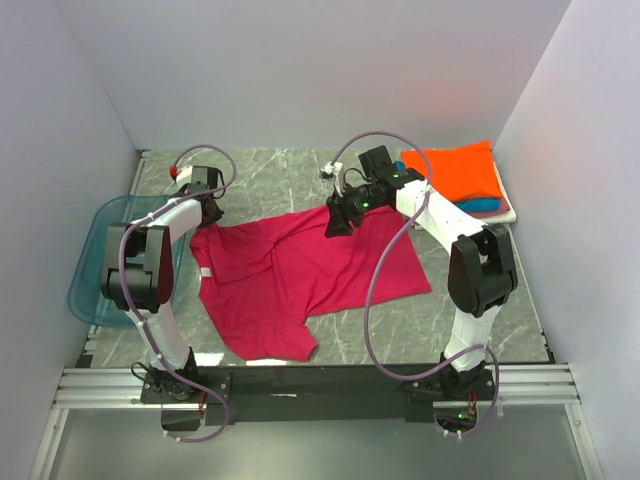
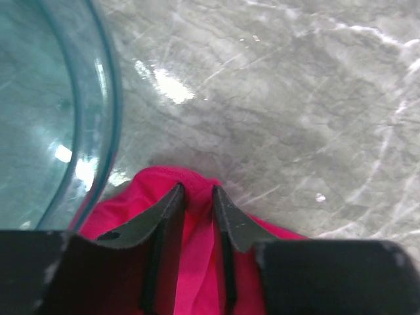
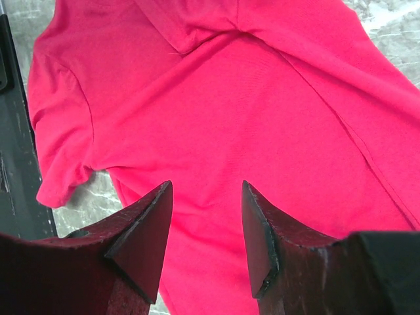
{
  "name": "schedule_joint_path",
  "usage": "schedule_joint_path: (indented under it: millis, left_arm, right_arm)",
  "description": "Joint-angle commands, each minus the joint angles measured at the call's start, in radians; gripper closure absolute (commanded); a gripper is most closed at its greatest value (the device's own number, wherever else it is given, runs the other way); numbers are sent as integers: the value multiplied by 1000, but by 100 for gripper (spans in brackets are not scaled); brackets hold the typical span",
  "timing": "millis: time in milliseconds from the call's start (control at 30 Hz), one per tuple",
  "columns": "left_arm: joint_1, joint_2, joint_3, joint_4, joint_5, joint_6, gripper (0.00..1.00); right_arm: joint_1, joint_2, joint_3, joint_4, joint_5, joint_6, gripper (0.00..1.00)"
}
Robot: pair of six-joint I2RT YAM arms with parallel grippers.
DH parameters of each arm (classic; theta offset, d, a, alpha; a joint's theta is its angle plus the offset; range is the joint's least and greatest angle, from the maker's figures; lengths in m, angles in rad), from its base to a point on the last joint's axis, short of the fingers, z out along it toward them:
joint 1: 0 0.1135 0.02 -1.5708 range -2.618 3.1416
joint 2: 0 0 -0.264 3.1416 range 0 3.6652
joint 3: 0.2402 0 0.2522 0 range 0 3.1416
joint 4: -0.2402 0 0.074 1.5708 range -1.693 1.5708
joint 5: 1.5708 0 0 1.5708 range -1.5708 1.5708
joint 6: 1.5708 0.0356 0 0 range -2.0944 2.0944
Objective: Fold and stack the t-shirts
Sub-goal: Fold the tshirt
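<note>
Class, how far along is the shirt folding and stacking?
Done: orange shirt folded atop a teal shirt, far right. In hand: magenta shirt lies unfolded; left pincer pinches its edge, right pincer open over it. Left: fold it, add it to the stack.

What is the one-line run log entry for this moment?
left tool: pinching magenta-red t-shirt edge beside blue tray | right tool: open over the t-shirt | folded stack: far right corner

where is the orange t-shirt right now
Top view: the folded orange t-shirt lies in the table's far right corner, atop a teal-blue shirt, to the right of the right gripper.
</note>
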Motion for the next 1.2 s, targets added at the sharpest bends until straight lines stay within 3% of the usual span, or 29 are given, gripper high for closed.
schedule_joint_path:
  millis: [0,133,433,867,1167]
  left_arm:
    - [-6,-38,25,-31,-83,-7,74]
    - [-6,-43,31,-62,-128,-50,88]
    - [-6,-63,47,-114,-214,-199,95]
    - [-6,28,116,-252,-337,-357,95]
    - [-14,111,196,-392,-462,-489,92]
  right_arm:
    - [-6,-5,-4,6,-17,4,47]
    - [-9,-6,-1,-1,11,-7,47]
    - [-99,9,-1,17,172,-60,46]
    - [-182,97,69,78,387,-59,46]
    - [-185,112,80,114,422,-7,46]
